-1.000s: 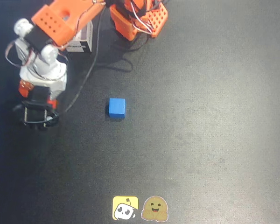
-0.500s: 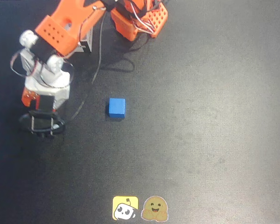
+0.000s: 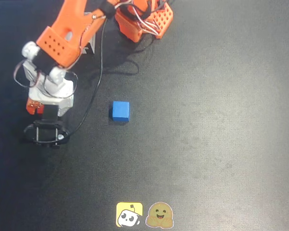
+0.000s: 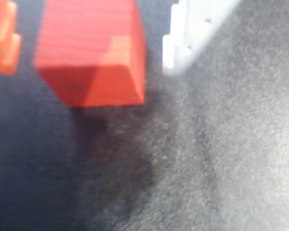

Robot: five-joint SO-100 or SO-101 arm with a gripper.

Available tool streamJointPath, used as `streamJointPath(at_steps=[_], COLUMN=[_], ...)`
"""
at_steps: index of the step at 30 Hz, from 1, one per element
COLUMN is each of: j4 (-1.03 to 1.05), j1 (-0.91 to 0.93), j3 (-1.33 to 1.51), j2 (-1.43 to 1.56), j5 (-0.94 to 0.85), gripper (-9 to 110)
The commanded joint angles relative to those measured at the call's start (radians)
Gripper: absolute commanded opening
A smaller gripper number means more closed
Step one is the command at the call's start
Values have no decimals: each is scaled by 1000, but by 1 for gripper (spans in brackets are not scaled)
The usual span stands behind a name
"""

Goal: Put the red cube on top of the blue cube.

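Observation:
In the wrist view the red cube (image 4: pixel 91 48) sits on the dark mat between my two fingers, the orange one (image 4: pixel 2 38) at the left edge and the white one (image 4: pixel 180 33) to its right. A small gap shows on each side of the cube, so my gripper (image 4: pixel 86 70) is open around it. In the overhead view my gripper (image 3: pixel 45 107) points down at the far left, and the arm covers the red cube there. The blue cube (image 3: pixel 120 111) lies alone on the mat to the right of my gripper, well apart from it.
The orange arm base (image 3: pixel 144 19) and its cables stand at the top of the overhead view. A black cable (image 3: pixel 94 91) runs down between the gripper and the blue cube. Two stickers (image 3: pixel 144 215) lie at the bottom edge.

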Motion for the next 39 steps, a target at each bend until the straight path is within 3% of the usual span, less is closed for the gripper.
streamJointPath(at_steps=[1, 17, 24, 39], j4=[-15, -31, -25, 109], j1=[18, 63, 63, 54], j3=[-6, 9, 12, -74], j2=[-2, -49, -48, 26], j5=[-12, 0, 25, 112], gripper=[23, 19, 4, 5])
